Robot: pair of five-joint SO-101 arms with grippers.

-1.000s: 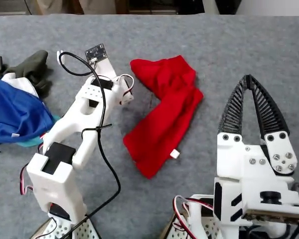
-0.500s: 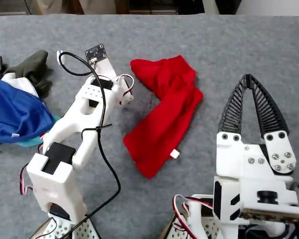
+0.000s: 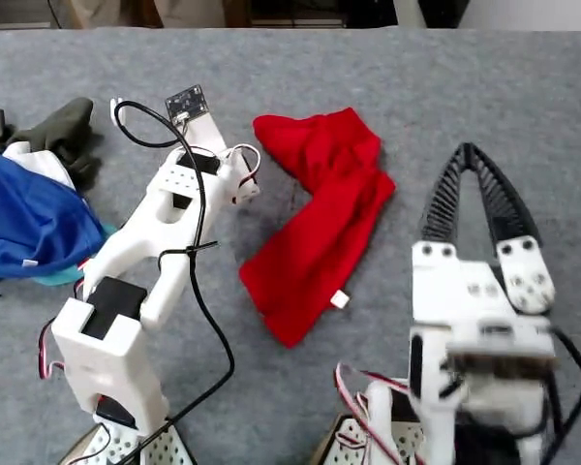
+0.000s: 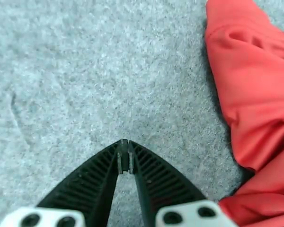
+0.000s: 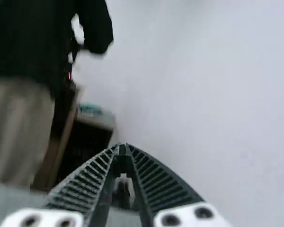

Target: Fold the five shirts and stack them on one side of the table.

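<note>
High view: you have the red shirt [image 3: 315, 228] lying crumpled mid-table, between the arms. Blue shirt [image 3: 29, 218] and green shirt [image 3: 63, 131] are heaped beside the left arm. Left gripper [image 4: 124, 161]: fingers closed, empty, just beside the red shirt. Right gripper [image 3: 468, 153]: fingers closed, empty.

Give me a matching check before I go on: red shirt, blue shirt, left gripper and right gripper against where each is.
1 red shirt
2 blue shirt
3 left gripper
4 right gripper

A aimed at the wall
B heaped at the table edge
C alone mid-table, unfolded
D low over bare cloth, beside the red fabric

Pairs: 1-C, 2-B, 3-D, 4-A
</note>
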